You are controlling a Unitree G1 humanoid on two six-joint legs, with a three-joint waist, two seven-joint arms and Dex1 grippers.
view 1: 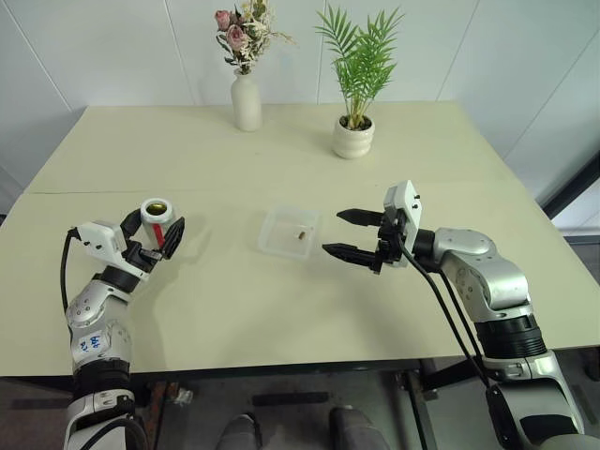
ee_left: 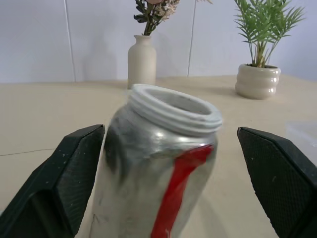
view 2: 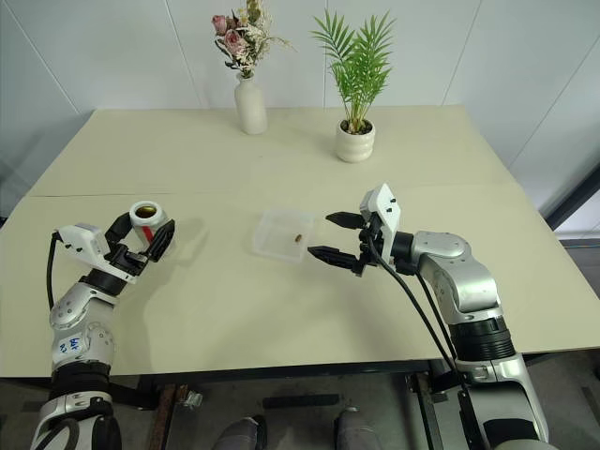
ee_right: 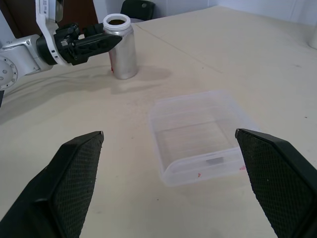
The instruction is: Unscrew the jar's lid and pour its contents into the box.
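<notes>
The jar [view 1: 157, 220] stands upright on the table at the left, lidless, silvery with a red stripe [ee_left: 178, 188] down its side. My left gripper [view 1: 155, 230] is open around it, one black finger [ee_left: 64, 178] close to its side and the other finger standing well clear. The box [view 1: 289, 232], a shallow clear container, lies at the table's middle with a small brown bit of the contents [view 1: 300, 236] inside. My right gripper [view 1: 333, 232] hovers open just right of the box, holding nothing. The lid is out of view.
A white vase of flowers [view 1: 247, 101] and a white pot with a green plant [view 1: 352, 137] stand at the back of the table [view 1: 234, 309]. A seam runs across the tabletop behind the jar.
</notes>
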